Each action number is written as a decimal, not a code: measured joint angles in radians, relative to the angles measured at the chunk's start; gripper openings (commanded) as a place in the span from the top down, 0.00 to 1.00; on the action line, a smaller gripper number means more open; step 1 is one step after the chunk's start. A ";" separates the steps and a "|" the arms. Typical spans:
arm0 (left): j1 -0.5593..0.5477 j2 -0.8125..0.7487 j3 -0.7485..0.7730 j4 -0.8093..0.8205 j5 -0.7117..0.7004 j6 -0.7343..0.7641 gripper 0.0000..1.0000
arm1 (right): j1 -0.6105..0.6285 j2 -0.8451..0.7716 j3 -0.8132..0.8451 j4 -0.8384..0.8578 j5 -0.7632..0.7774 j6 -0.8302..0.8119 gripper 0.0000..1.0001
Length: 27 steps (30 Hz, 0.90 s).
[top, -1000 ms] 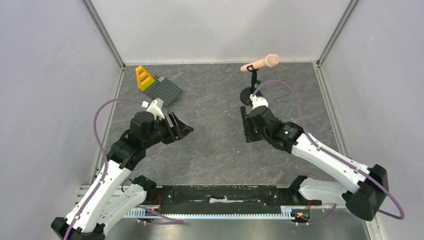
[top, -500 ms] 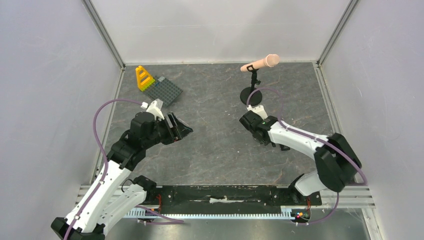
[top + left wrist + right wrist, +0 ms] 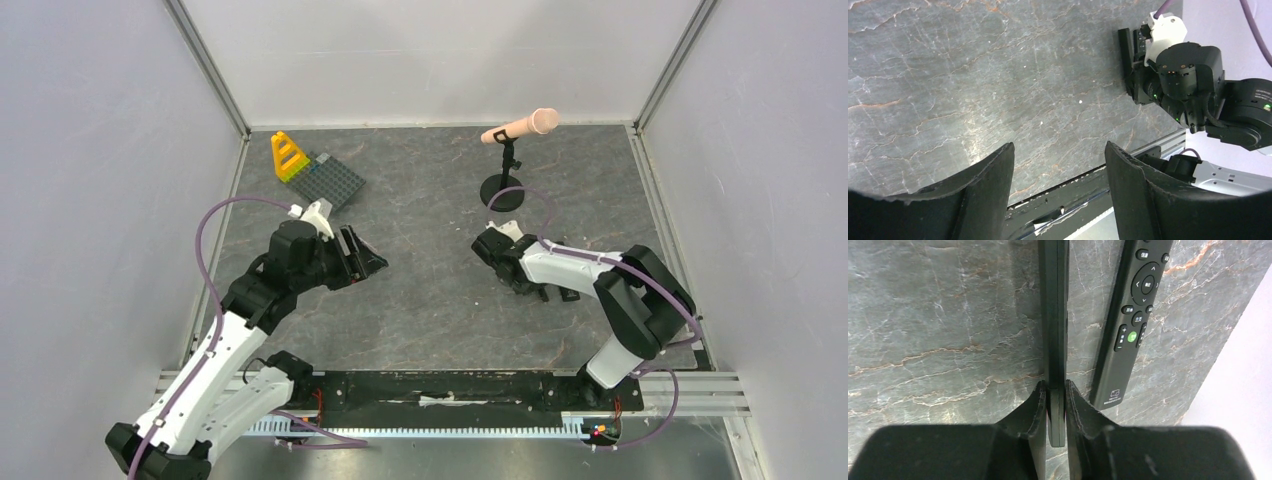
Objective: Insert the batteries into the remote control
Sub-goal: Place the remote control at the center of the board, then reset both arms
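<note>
Remote control (image 3: 1054, 315) edge-on in your right claw (image 3: 1055, 390), buttoned remote (image 3: 1135, 315) just right, then table (image 3: 948, 315) edge; left claw (image 3: 1058, 150) wide.

From the top external camera we look steeply down from above and behind the arm bases (image 3: 285, 368), which sit at 6 o'clock, and we take in the whole grey table (image 3: 430, 300).

The left wrist camera rides close behind the left gripper (image 3: 1059, 155) and faces steeply down at the tabletop. It catches the right arm (image 3: 1188, 75) at its 2 o'clock, so this view shares that arm and the bare middle of the table with the overhead one.

The right wrist camera looks almost straight down from very near, past the right gripper (image 3: 1055, 387), onto the edge-on remote control (image 3: 1054, 305). A buttoned remote (image 3: 1135, 315) lies at its 1 o'clock.
</note>
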 measured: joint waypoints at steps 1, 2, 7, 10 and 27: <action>0.000 0.009 0.000 -0.006 0.000 0.000 0.29 | 0.000 0.008 0.000 0.003 -0.012 -0.006 0.81; 0.000 0.015 0.001 -0.012 0.000 0.000 0.29 | 0.000 0.013 0.000 0.004 -0.014 -0.011 0.80; 0.000 0.040 0.011 -0.039 0.000 0.000 0.28 | 0.000 0.014 0.000 0.011 -0.051 -0.026 0.64; 0.000 0.051 0.040 -0.073 0.000 0.000 0.28 | -0.001 0.009 0.000 0.014 -0.089 -0.042 0.50; 0.000 -0.106 0.169 -0.271 -0.132 0.026 0.21 | -0.058 -0.583 -0.016 0.009 -0.330 -0.020 0.29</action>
